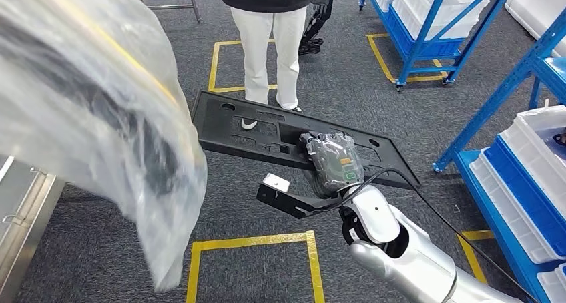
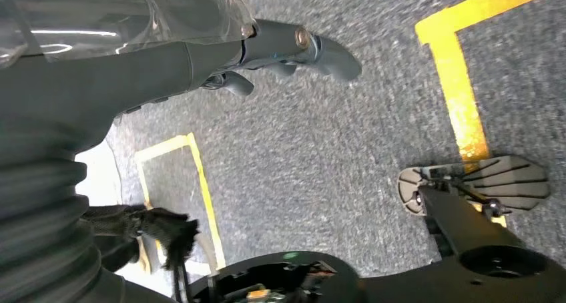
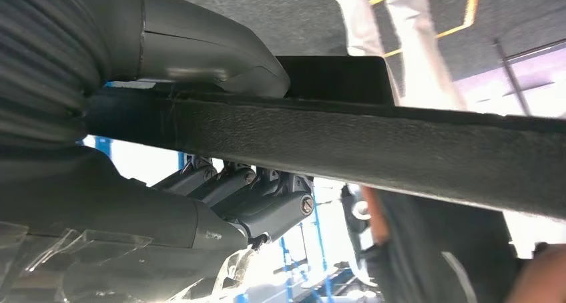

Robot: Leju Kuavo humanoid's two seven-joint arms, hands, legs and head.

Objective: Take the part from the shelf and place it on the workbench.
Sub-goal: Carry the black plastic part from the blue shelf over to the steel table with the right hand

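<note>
A: What is seen, from the largest down?

B: A grey carpeted floor marked with yellow tape squares, blue metal shelving with white bins, and a person in white trousers are seen.

A: And the part?

B: The long flat black plastic panel is held level above the floor, gripped at its near edge by the right hand.

A: The left hand?

B: The left hand is seen with fingers extended, nothing grasped, plastic film draped over the arm
</note>
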